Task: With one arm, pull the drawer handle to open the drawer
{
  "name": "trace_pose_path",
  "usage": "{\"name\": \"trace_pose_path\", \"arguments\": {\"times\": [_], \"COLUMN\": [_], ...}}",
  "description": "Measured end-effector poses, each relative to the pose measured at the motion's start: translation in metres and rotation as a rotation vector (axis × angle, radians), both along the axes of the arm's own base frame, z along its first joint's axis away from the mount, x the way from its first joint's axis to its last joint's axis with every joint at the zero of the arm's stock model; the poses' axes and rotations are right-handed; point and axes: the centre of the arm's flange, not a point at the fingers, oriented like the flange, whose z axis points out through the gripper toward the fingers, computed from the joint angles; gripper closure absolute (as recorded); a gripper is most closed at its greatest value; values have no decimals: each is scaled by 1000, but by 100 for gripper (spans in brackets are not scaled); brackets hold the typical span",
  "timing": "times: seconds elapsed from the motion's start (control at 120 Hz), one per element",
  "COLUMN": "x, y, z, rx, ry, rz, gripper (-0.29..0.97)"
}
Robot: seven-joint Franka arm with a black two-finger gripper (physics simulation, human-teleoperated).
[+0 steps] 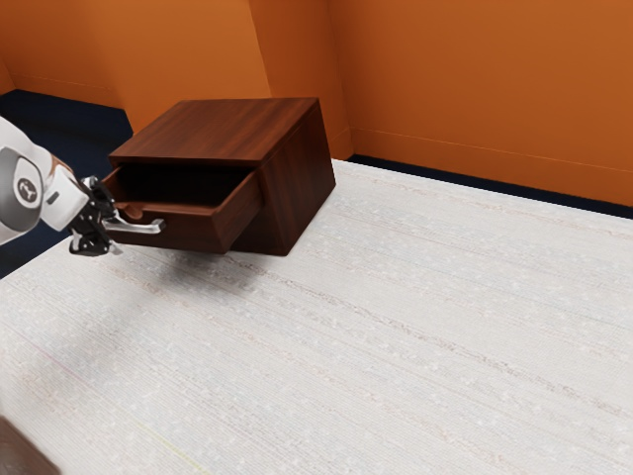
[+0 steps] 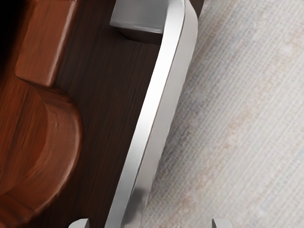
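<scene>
One dark cabinet [image 1: 247, 148] is sitting on one white table [image 1: 415, 346]; one drawer [image 1: 198, 236] is sticking out of it; one silver handle [image 1: 138, 228] is showing on its front; nothing can be seen lying inside; one gripper [image 1: 111, 230] is reaching in.

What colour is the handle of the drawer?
Silver-grey metal; the handle shows best in the wrist view.

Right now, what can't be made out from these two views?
Drawer interior: exterior view, dark and screened by its own front, contents unknown.
Arm: exterior view, cut off by the left edge.
Handle: wrist view, one end runs off the edge.
Cabinet back: exterior view, hidden by its own body.
</scene>
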Motion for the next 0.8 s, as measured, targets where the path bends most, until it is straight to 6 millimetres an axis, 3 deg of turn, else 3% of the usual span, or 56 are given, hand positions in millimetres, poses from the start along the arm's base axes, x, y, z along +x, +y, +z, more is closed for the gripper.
{"name": "trace_pose_path", "arguments": {"times": [0.8], "x": [-23], "y": [-5], "z": [0], "rx": [-9], "ry": [1], "rz": [0], "gripper": [47]}}
